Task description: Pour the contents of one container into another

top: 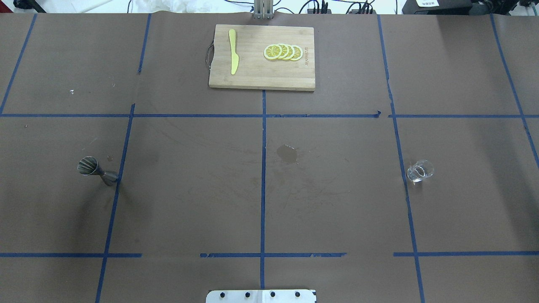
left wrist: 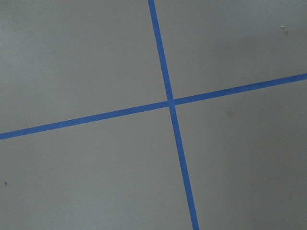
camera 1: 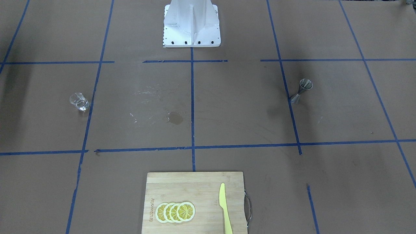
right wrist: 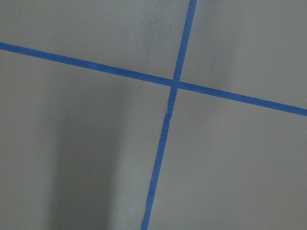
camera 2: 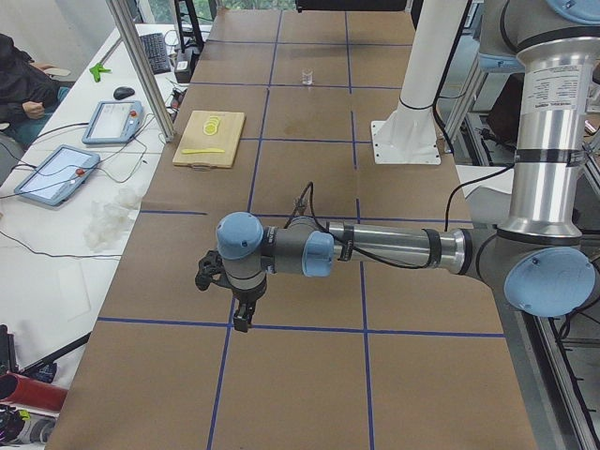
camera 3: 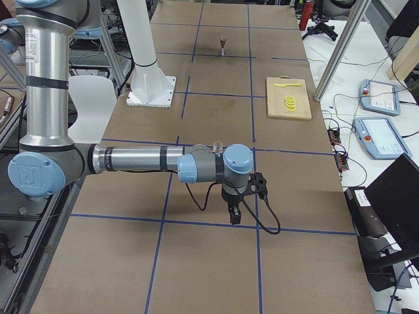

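The clear glass cup (top: pixel 419 171) stands upright on the table's right half, also seen in the front-facing view (camera 1: pixel 79 101) and far off in the exterior left view (camera 2: pixel 306 77). The steel jigger (top: pixel 96 170) stands upright on the left half, beside a blue tape line (camera 1: pixel 301 91) (camera 3: pixel 223 44). My left gripper (camera 2: pixel 242 317) hangs high over the table's near end in the exterior left view, far from the jigger. My right gripper (camera 3: pixel 234 213) hangs likewise in the exterior right view. I cannot tell if either is open or shut. Both wrist views show only taped paper.
A wooden cutting board (top: pixel 252 80) at the far edge carries lemon slices (top: pixel 283 52) and a yellow knife (top: pixel 233 57). A dark wet stain (top: pixel 288 154) marks the paper near the centre. The robot's base plate (camera 1: pixel 191 29) stands at the near middle edge.
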